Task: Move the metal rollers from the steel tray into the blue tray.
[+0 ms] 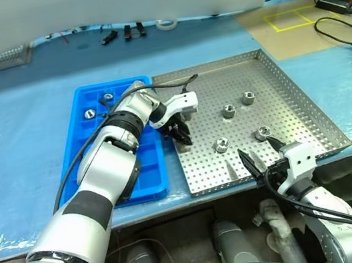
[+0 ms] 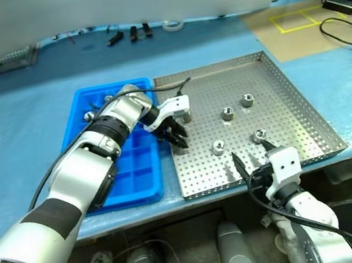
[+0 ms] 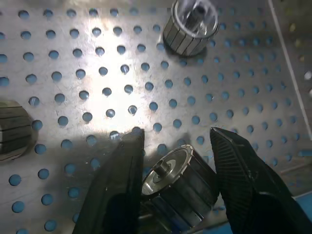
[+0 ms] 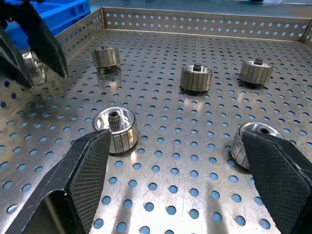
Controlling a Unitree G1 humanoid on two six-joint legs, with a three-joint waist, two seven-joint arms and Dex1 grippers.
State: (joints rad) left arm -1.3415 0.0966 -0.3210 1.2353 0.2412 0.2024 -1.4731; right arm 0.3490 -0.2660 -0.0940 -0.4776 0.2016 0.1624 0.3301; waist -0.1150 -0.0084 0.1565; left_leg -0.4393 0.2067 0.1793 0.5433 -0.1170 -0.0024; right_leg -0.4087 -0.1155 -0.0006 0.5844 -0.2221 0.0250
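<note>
The steel tray lies on the blue-covered table with several metal rollers loose on it, among them one, one and one. My left gripper hangs over the tray's left part, shut on a roller that sits between its fingers just above the perforated floor. The blue tray lies just left of the steel tray and holds two rollers at its far end. My right gripper stands open and level at the tray's near edge, with a roller in front of one finger.
Small black tools and a tape roll lie at the back of the table. A brown board with yellow markings and black cables are at the back right. The table's front edge runs just below both trays.
</note>
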